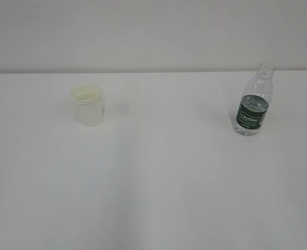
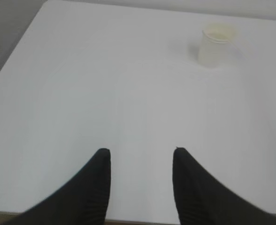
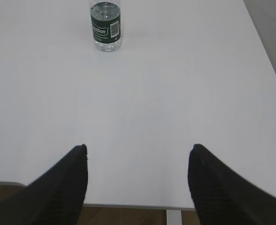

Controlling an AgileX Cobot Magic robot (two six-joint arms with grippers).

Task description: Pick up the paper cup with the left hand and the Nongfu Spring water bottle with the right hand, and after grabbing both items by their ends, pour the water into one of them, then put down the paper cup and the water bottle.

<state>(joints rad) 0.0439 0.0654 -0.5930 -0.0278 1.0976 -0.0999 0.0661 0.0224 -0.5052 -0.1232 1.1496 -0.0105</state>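
Two black grippers, left [image 2: 140, 161] and right [image 3: 138, 159], hung spread and empty near the table edge, so nothing was grabbed yet. Small white paper cup [image 1: 87, 105] and clear green-labelled water bottle [image 1: 254, 101] stood well apart; reaching them looked next

Exterior view: slants down across the white table [image 1: 158, 182], my arms out of frame.
Left wrist view: looks forward past my left gripper [image 2: 141, 161] from the near table edge; shares the distant paper cup [image 2: 216, 44].
Right wrist view: likewise past my right gripper [image 3: 138, 157]; shares the distant water bottle [image 3: 106, 26].
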